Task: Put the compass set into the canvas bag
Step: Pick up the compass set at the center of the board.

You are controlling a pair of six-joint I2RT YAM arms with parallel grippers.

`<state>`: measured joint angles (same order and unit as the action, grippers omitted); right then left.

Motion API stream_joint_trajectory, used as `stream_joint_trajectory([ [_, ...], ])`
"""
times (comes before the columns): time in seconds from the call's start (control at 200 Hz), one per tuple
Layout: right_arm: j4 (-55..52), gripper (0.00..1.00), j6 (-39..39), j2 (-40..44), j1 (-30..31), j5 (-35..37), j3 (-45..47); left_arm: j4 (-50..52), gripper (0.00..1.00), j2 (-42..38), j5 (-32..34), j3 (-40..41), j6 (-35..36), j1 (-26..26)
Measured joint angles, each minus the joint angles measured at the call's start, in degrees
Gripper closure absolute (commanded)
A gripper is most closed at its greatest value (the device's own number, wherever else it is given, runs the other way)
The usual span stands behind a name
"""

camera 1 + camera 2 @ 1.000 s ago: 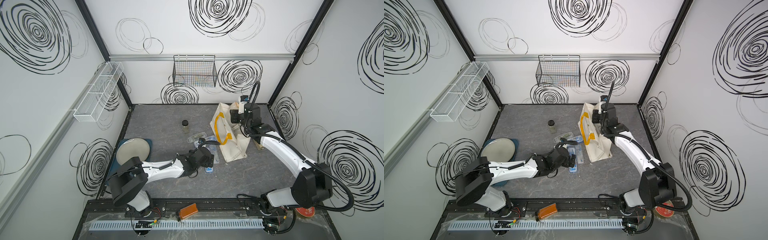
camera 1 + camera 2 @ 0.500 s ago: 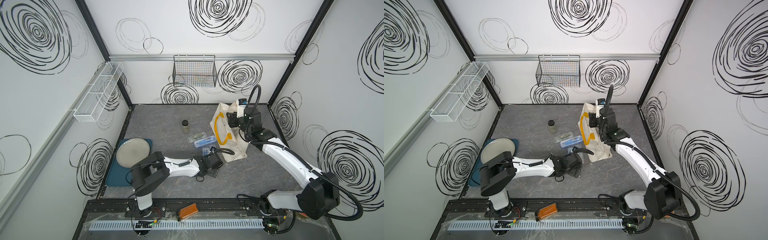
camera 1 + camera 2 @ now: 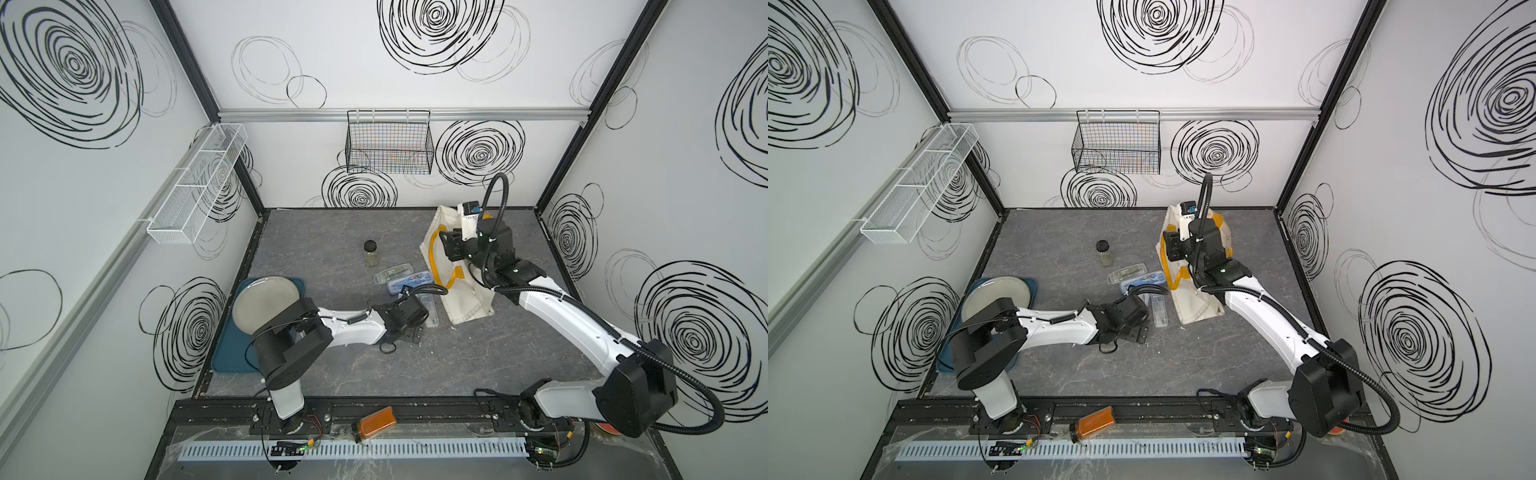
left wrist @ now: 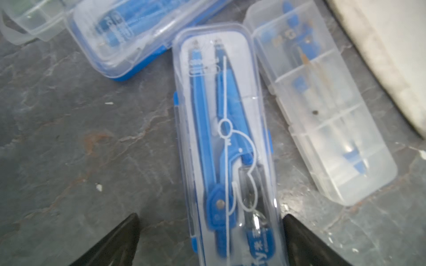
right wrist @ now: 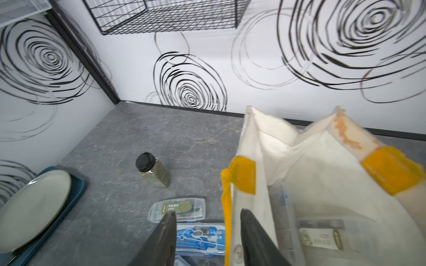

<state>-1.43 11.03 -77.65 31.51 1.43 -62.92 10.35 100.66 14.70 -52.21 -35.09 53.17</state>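
Hanging low over the grey table (image 4: 69,115), the left gripper (image 4: 210,217) is wide open and holds nothing. The compass set (image 4: 223,138), a blue compass in a clear box, lies flat on the table right in front of it.

Call the way the gripper points 12 o'clock. The box starts between the two black fingers (image 4: 124,239) and runs straight out to 12. So its long way goes from 6 to 12. The fingers sit at 9 and 3, one by each long side, near the close end. I think a squeeze across the thin way would catch it. A cloudy box (image 4: 322,115) lies just beside it at 3 o'clock, so that finger has little room.

In a top view the left arm's wrist (image 3: 405,316) hides most of the set. From there the canvas bag (image 3: 465,299) lies near at 3 o'clock, and its open mouth is at 1 o'clock. The right gripper (image 5: 208,211) is up at that mouth. Its fingers are a little apart, one on each side of the bag's near wall, and I see no squeeze on it. The left arm is much nearer the set, so the pick looks like its job
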Motion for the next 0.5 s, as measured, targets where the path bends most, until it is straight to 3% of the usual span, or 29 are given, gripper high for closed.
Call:
stream_joint_trajectory([
  [0.265,-0.68,0.51,-0.20,-9.44,5.60,-2.84,-5.77,-3.58,0.12,-1.42,-0.26,2.58,-0.46,-2.86],
  [0.5,-2.05,0.51,0.22,-14.86,6.12,-2.23,-9.18,-5.07,0.15,-2.12,-0.76,3.82,1.25,-3.48],
])
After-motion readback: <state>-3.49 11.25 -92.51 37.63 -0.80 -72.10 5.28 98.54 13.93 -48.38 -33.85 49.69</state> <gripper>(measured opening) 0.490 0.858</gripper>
